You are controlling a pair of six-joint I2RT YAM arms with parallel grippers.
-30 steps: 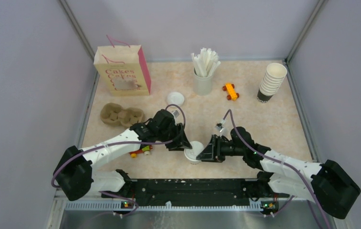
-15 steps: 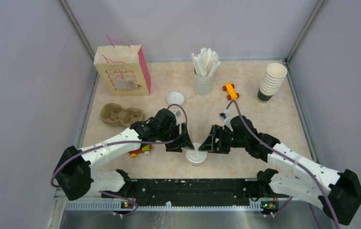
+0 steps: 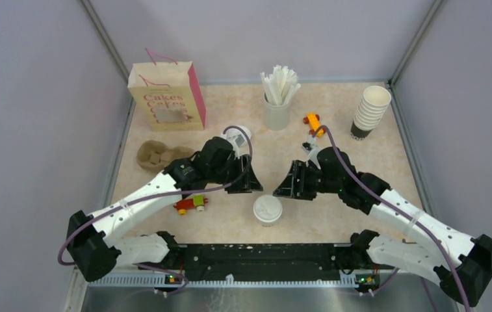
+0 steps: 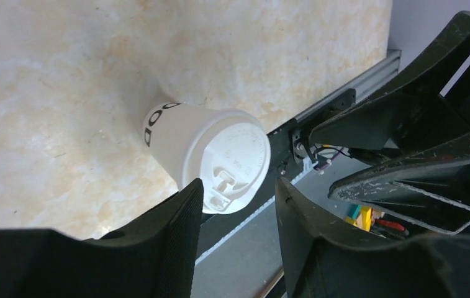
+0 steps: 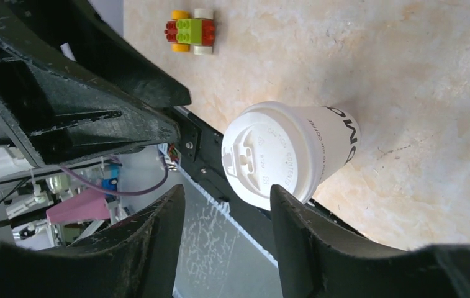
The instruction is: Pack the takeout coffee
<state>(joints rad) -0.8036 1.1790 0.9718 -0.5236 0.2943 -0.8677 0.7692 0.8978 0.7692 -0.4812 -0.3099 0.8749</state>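
The takeout coffee (image 3: 268, 209), a white paper cup with a white lid (image 4: 235, 166) on it, stands upright near the table's front edge. Black lettering runs down its side (image 5: 338, 133). My left gripper (image 3: 251, 182) hovers just behind and left of the cup, open, with nothing between its fingers (image 4: 179, 230). My right gripper (image 3: 284, 186) hovers just behind and right of it, also open and empty. In the wrist views the left gripper (image 4: 238, 186) and the right gripper (image 5: 226, 195) both look down past the lidded cup without touching it.
A "Cakes" paper bag (image 3: 165, 97) stands at the back left, with a brown cup tray (image 3: 153, 155) in front of it. A holder of white sticks (image 3: 277, 97), an orange toy (image 3: 313, 123) and stacked cups (image 3: 370, 112) sit at the back. A brick toy car (image 3: 190, 205) lies front left.
Both grippers were at the cup's sides a second ago. They have let go and drawn back and upward, leaving the lidded cup standing alone.
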